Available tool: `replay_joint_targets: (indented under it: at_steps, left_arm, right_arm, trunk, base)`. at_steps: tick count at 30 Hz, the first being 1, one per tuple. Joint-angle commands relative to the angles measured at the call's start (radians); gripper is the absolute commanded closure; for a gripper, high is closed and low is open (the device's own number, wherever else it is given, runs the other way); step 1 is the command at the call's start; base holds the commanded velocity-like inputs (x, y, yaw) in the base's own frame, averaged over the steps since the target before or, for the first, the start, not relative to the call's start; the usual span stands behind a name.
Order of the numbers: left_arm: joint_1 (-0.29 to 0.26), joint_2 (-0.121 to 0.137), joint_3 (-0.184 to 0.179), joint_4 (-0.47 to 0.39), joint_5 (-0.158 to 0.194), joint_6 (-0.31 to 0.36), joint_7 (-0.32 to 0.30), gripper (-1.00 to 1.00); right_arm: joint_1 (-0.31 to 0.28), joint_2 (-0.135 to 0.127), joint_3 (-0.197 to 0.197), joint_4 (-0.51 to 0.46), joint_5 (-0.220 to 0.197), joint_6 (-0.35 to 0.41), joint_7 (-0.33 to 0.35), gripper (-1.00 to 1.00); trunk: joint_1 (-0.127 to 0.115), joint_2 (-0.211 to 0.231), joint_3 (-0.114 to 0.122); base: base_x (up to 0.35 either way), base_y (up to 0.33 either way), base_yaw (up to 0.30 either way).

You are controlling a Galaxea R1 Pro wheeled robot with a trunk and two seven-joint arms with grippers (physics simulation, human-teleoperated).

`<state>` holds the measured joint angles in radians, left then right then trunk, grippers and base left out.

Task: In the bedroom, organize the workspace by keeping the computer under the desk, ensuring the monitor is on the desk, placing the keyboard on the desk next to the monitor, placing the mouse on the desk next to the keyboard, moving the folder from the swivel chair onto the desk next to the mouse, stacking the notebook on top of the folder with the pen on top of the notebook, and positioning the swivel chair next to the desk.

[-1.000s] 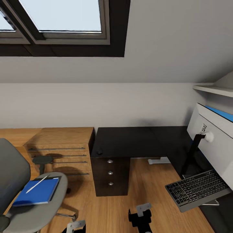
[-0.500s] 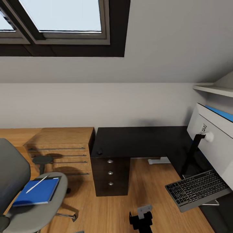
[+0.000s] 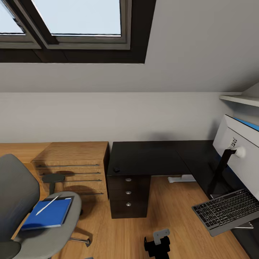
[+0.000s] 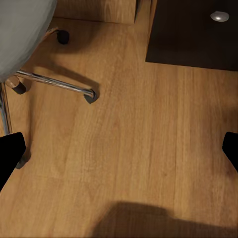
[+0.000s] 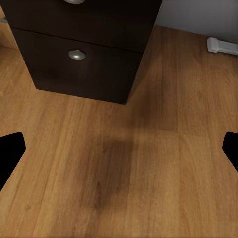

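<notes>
1. A light-wood cabinet with thin bar handles stands against the wall, touching the left end of the surface. The chair's dark armrest stands in front of it.
2. The black drawer unit with three silver knobs sits under the surface's left end; bare wood floor lies between it and the robot.
3. The right hand is low over the floor, in front of the drawer unit; in its wrist view the fingers stand spread wide apart. The left hand's fingers are likewise spread, over the floor beside the chair's chrome base.
4. The blue folder lies flat on the grey chair seat, well left of both hands, with the white pen across its top.
5. The mouse sits at the surface's front left edge.
6. At the right, the monitor shows its pale back; the keyboard overhangs the surface's edge.
</notes>
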<state>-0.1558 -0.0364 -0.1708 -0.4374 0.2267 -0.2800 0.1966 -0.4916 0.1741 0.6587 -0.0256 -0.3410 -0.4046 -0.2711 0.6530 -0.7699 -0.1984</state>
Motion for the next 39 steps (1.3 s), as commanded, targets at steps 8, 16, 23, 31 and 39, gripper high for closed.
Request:
replay_joint_targets:
  at_steps: [8, 16, 23, 31, 39]
  left_arm:
    - [-0.001, -0.002, -0.009, 0.003, 0.01, -0.004, 0.006, -1.0]
    - [-0.001, -0.005, -0.009, 0.003, 0.01, -0.005, 0.006, -1.0]
    - [-0.001, -0.005, -0.009, 0.003, 0.01, -0.005, 0.006, -1.0]
    - [-0.001, -0.005, -0.009, 0.003, 0.01, -0.005, 0.006, -1.0]
    - [-0.001, -0.005, -0.009, 0.003, 0.01, -0.005, 0.006, -1.0]
  right_arm:
    - [0.0, 0.0, 0.009, 0.001, -0.007, -0.003, -0.002, -1.0]
    - [0.01, 0.0, 0.009, 0.001, -0.007, -0.036, -0.002, -1.0]
    - [0.014, 0.0, 0.01, 0.001, -0.007, -0.04, -0.002, -1.0]
    - [0.018, 0.0, 0.01, 0.001, -0.007, -0.042, 0.0, -1.0]
    - [0.02, 0.0, 0.01, 0.001, -0.006, -0.042, 0.0, -1.0]
  trunk:
    - [0.0, -0.001, -0.001]
    - [0.0, -0.001, 0.001]
    - [0.0, -0.001, 0.002]
    - [0.0, -0.001, 0.002]
    - [0.0, -0.001, 0.002]
  base:
    - [0.002, 0.014, 0.0]
    - [0.0, 0.001, -0.136]
    - [0.0, 0.0, -0.045]
    - [0.051, 0.034, -0.001]
    - [0.203, 0.162, -0.037]
